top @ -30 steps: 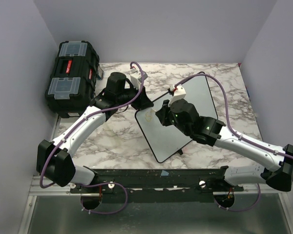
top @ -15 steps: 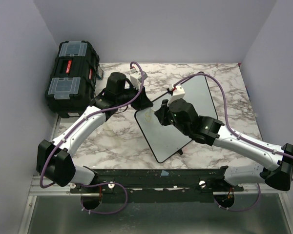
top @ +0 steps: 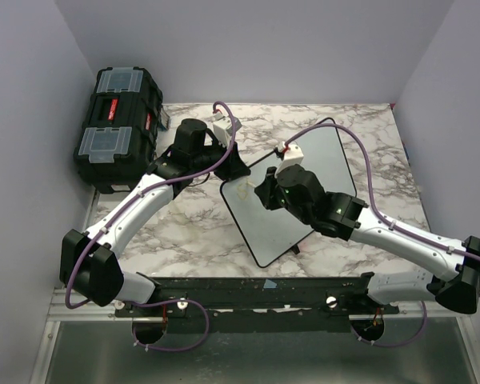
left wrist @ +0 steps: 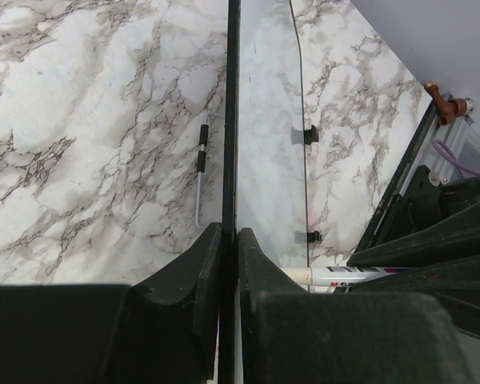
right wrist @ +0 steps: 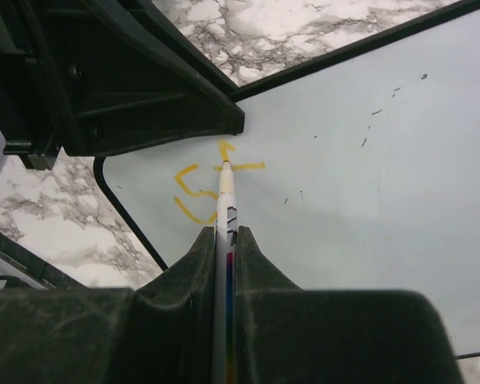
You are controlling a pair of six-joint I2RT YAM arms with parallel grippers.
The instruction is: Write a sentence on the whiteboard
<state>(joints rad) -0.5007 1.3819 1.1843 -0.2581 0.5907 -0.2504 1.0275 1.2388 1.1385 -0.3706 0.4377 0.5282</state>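
Right wrist view: the right gripper (right wrist: 226, 237) has its fingers pinched tight on a white marker (right wrist: 226, 200), whose tip touches the whiteboard (right wrist: 368, 184). The tip sits on the few yellow-orange strokes of the sentence (right wrist: 194, 189), just ahead of the fingers and near the board's rounded corner. Just beyond, the left gripper (left wrist: 230, 237) is clamped on the board's black rim, one finger on each side. In the top external view, at the far left of the marble table (top: 192, 232), the black toolbox (top: 116, 128) stands with its lid closed, its contents hidden.

Whiteboard (top: 324, 160) centre under right arm (top: 400, 240)
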